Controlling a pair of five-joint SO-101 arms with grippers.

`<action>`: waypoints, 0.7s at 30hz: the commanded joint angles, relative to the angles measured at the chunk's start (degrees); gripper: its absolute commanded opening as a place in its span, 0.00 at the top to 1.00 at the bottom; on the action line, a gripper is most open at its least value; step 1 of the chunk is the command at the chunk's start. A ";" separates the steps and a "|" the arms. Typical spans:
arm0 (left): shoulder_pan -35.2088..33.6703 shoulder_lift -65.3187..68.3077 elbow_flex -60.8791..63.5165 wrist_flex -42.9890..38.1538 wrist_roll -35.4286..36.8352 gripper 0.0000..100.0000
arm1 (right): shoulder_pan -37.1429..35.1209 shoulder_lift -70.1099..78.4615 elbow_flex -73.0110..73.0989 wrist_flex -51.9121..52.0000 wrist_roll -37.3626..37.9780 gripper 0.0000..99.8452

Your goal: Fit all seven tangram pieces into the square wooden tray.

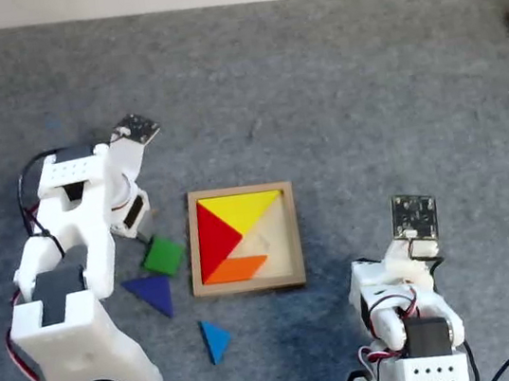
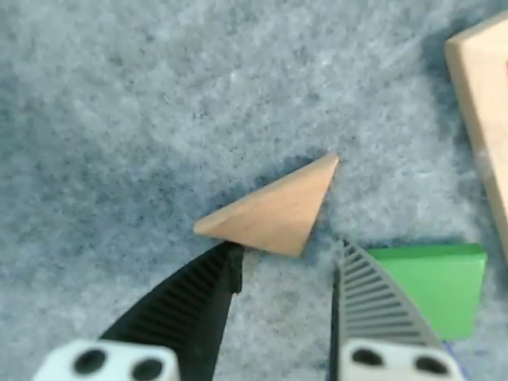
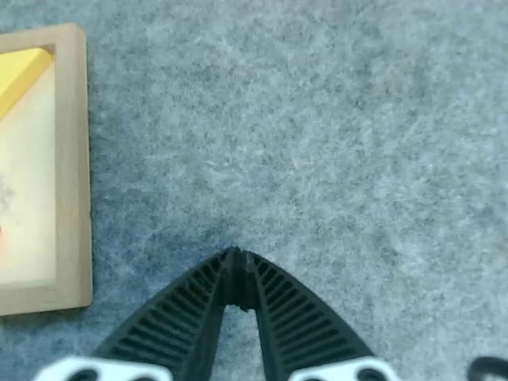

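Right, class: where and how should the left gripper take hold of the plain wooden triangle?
Probably from straight above: the wooden triangle lies flat on the carpet, leaving only its thin edges to pinch. Set the fingers across its broad end; the narrow tip would likely slip out.

The tray is set on the surface. Within it, a large triangle is laid against the 12 o'clock wall, a second large triangle against the 9 o'clock wall, and a smaller piece against the 6 o'clock wall. Outside, a square piece is placed at its 9 o'clock, a loose triangle at 8 o'clock, a small triangle at 7 o'clock. A further triangle is found just ahead of the left pincer, near the square piece. The right pincer is held at the tray's 4 o'clock, apart from it.
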 commanded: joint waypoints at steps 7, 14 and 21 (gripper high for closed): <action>2.86 -5.23 -3.12 6.15 0.26 0.82 | 0.75 -0.75 7.16 0.48 -0.09 0.99; 5.85 -7.16 -6.29 6.24 2.29 0.82 | 0.75 -0.75 7.16 0.48 -0.09 0.99; 5.23 3.38 -8.13 -0.35 2.20 0.82 | 0.75 -0.75 7.16 0.48 -0.09 0.99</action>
